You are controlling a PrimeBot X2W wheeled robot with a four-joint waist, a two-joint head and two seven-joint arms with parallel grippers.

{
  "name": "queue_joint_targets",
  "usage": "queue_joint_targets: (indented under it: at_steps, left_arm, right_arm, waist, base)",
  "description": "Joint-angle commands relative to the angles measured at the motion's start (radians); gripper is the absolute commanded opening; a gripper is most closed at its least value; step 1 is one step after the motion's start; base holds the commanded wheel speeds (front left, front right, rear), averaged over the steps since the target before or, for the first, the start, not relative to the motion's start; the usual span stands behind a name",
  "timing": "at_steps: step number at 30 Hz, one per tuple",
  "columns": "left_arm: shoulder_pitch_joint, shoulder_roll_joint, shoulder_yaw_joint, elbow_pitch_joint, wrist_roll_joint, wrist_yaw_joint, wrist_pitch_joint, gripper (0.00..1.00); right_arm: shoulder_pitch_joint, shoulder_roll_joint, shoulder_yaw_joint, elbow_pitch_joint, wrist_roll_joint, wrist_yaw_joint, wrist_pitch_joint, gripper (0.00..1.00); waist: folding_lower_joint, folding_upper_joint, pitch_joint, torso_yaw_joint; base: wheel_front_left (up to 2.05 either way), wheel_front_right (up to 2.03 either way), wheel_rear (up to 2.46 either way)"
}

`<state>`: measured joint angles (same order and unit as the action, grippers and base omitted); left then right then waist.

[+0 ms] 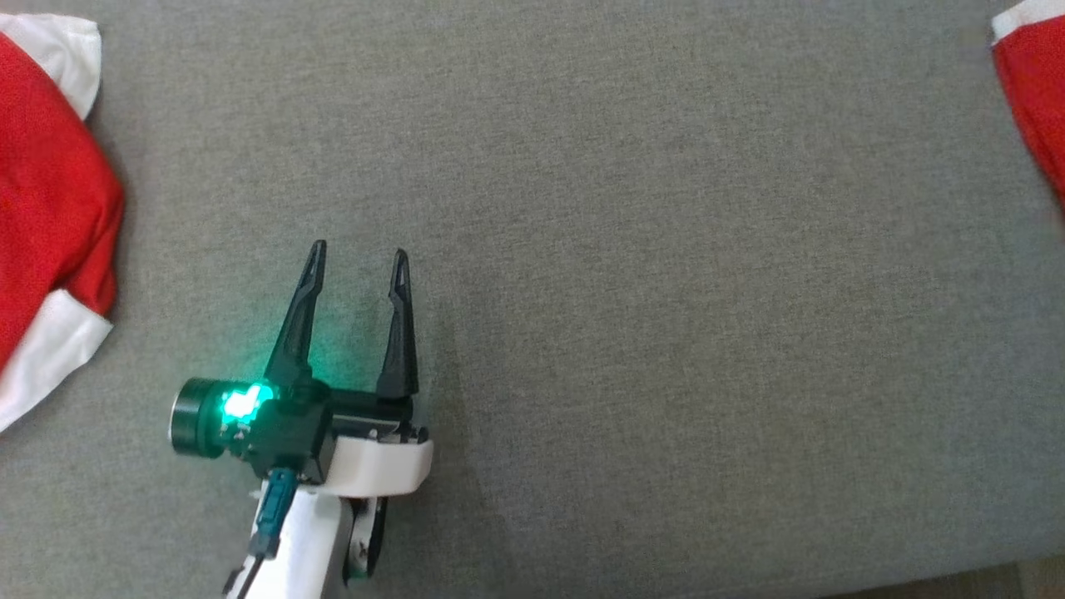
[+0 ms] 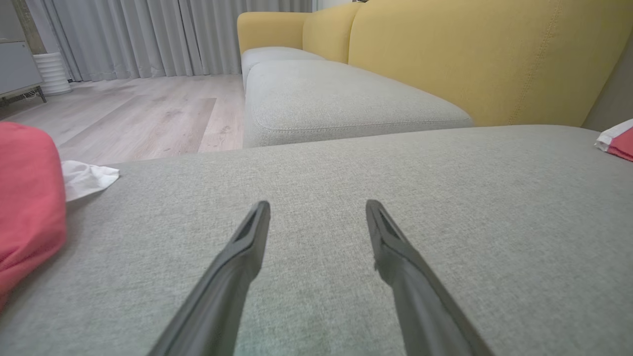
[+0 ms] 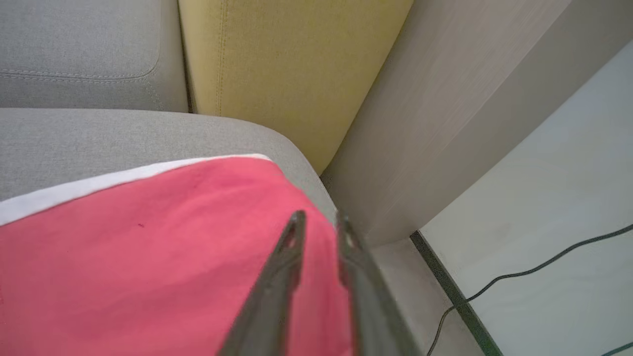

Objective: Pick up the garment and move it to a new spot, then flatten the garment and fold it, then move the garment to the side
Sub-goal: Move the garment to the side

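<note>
A red garment (image 3: 148, 247) with a white hem lies on the grey sofa cushion (image 3: 74, 138), near its corner. My right gripper (image 3: 320, 216) hovers over the garment's edge with its fingers a narrow gap apart and nothing visibly pinched between them. The same garment shows at the head view's top right edge (image 1: 1036, 91) and far right in the left wrist view (image 2: 620, 143). My left gripper (image 1: 358, 249) rests open over bare cushion at the lower left, with nothing between its fingers (image 2: 317, 203).
Another red and white cloth heap (image 1: 42, 183) lies at the cushion's left edge (image 2: 24, 198). Yellow backrests (image 2: 470, 59) rise behind. A pale panel (image 3: 445, 123) and a floor cable (image 3: 519, 274) sit beside the sofa's corner. Wooden floor (image 2: 148, 109) lies beyond.
</note>
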<state>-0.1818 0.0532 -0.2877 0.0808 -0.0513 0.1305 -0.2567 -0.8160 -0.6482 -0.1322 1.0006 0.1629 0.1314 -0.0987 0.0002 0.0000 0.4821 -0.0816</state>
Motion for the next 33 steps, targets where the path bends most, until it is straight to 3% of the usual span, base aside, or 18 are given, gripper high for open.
queue_joint_targets:
  at_steps: [1,10,17,21,25,28,33]
  left_arm:
    - [-0.009,-0.003,0.026,-0.023,0.007,-0.005,-0.005,1.0]
    - [0.022,-0.003,0.028,0.0,-0.013,-0.003,-0.005,1.0]
    - [0.109,-0.003,0.042,0.014,-0.034,0.014,-0.005,1.0]
    - [0.147,-0.003,0.044,0.028,-0.048,0.022,-0.005,1.0]
    - [0.195,-0.003,0.051,0.051,-0.073,0.027,-0.005,1.0]
    - [0.23,-0.003,0.075,0.061,-0.089,0.029,-0.005,1.0]
    - [0.25,-0.003,0.109,0.077,-0.082,0.017,-0.005,1.0]
  right_arm:
    - [0.002,-0.022,-0.002,-0.015,-0.022,-0.001,-0.014,1.0]
    - [0.052,0.163,-0.086,-0.002,-0.159,-0.001,-0.059,1.0]
    - [0.182,0.369,0.064,-0.042,-0.095,-0.001,-0.126,1.0]
    - [0.267,0.43,0.165,-0.08,-0.036,-0.001,-0.15,1.0]
    - [0.405,0.499,0.309,-0.167,0.051,-0.001,-0.162,1.0]
    - [0.541,0.531,0.366,-0.307,0.101,-0.001,-0.163,1.0]
    - [0.677,0.547,0.334,-0.488,0.048,-0.001,-0.163,1.0]
  waist:
    - [-0.0002,0.0,-0.001,0.0]
    - [-0.0002,0.0,-0.133,0.025]
    - [-0.0002,0.0,-0.284,0.061]
    - [-0.0002,0.0,-0.347,0.082]
    - [-0.0002,0.0,-0.427,0.109]
    - [-0.0002,0.0,-0.483,0.125]
    - [-0.0002,0.0,-0.529,0.141]
  base:
    - [0.0,0.0,0.0]
    - [0.0,0.0,0.0]
    - [0.0,0.0,0.0]
    - [0.0,0.0,0.0]
    - [0.0,0.0,0.0]
    - [0.0,0.0,0.0]
    - [0.0,0.0,0.0]
